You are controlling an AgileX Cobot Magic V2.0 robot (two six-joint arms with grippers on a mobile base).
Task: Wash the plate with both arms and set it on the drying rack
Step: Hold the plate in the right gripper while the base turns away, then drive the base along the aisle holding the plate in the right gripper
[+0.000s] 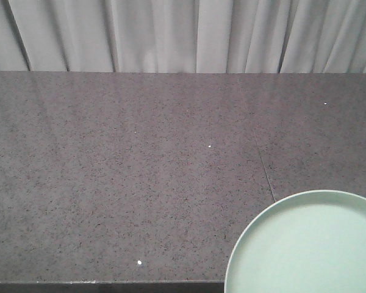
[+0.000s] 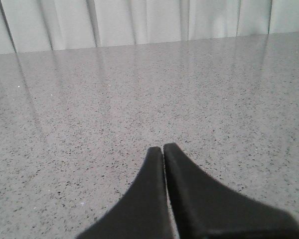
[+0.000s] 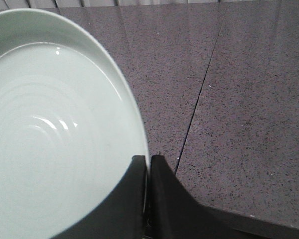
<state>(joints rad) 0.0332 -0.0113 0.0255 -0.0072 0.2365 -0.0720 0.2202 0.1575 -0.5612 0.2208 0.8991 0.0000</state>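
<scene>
- Gripping the plate (image 3: pixel 50 124) by its rim, the right gripper (image 3: pixel 148 162) has its two black fingers pinched on the near right edge, one on the inner face and one on the outer.
- Plate position: lower right of the front view, cut off by the frame at right and bottom. Its lower part crosses the front edge of the counter (image 1: pixel 110 171) in that picture. The plate is held up off the stone, at least at the gripped edge.
- Plate face: bare and glossy, with faint concentric rings and bright reflections. The right gripper's fingers hide a short stretch of rim.
- Left gripper (image 2: pixel 163 149): fingers pressed together tip to tip, holding nothing, over speckled stone.
- Counter: dark speckled stone. A thin seam (image 1: pixel 265 171) runs from the back toward the plate and, in the right wrist view, passes just right of the gripper.
- Small white specks (image 1: pixel 139 262) lie on the stone left of the plate, well apart from it.
- A pale pleated curtain (image 1: pixel 171 36) hangs along the counter's back edge.
</scene>
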